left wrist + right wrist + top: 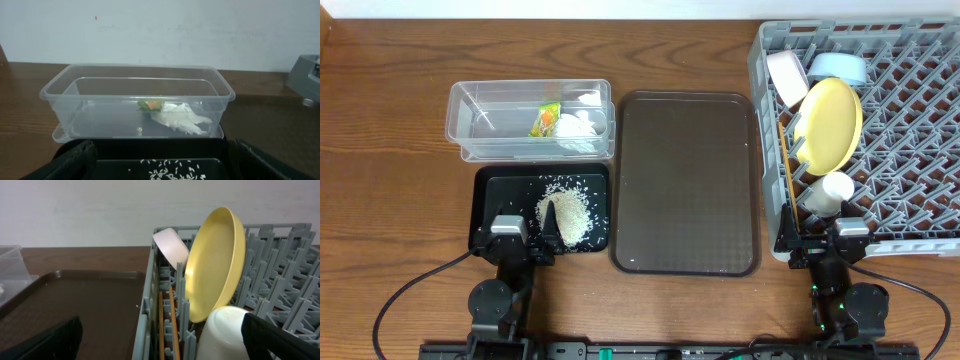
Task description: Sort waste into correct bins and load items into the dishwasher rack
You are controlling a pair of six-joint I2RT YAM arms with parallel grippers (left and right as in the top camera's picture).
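The clear tub (480,118) holds the green-and-orange wrapper (545,120) and white tissue (578,127). The black tray (500,190) holds the rice heap (567,212). The grey rack (910,130) holds the white bowl (786,77), blue bowl (838,68), yellow plate (828,124), white cup (832,192) and chopsticks (785,170). My left gripper (518,238) is open and empty over the black tray's front edge; rice (170,172) lies between its fingers (160,146). My right gripper (832,245) is open and empty at the rack's front left corner, next to the cup (225,332).
The large brown tray (685,182) lies bare between the bins and the rack. In the right wrist view the plate (215,265) stands on edge, the chopsticks (172,325) lie along the rack's left wall, and my fingers (165,332) straddle that wall.
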